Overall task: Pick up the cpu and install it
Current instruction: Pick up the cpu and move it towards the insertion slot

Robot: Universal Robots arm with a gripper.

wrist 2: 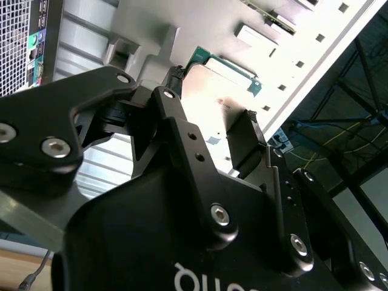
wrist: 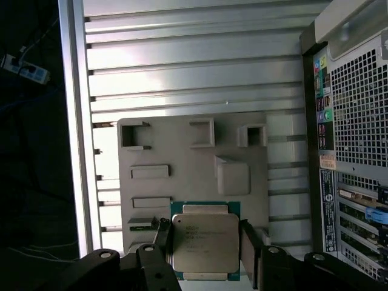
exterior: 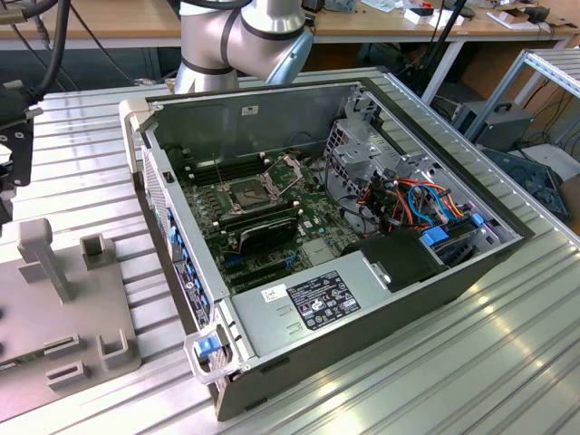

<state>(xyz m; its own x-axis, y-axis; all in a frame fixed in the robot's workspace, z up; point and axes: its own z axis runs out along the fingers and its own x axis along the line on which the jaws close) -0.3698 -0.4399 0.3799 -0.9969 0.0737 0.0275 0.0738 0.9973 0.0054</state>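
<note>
The cpu [wrist: 205, 242], a flat square chip with a dull silver top and green rim, sits between my gripper's [wrist: 205, 235] two black fingers [wrist: 162, 233], which press on its opposite edges. It hangs over the near end of the grey fixture plate [wrist: 182, 157]. In the second wrist view the cpu [wrist 2: 221, 91] shows between the same fingers [wrist 2: 176, 79] of the gripper [wrist 2: 212, 100]. In the exterior view the gripper [exterior: 11, 154] is at the far left, above the fixture plate [exterior: 63, 299]. The motherboard's socket [exterior: 249, 192] lies open inside the computer case [exterior: 381, 290], its metal frame [exterior: 285, 168] raised.
The open case lies on a ribbed aluminium table [exterior: 453, 381]. Inside are a black expansion card [exterior: 258, 234], coloured cables [exterior: 417, 204] and a drive cage [exterior: 358, 136]. The fixture plate carries raised blocks and slots [exterior: 95, 249]. The arm's base [exterior: 240, 41] stands behind the case.
</note>
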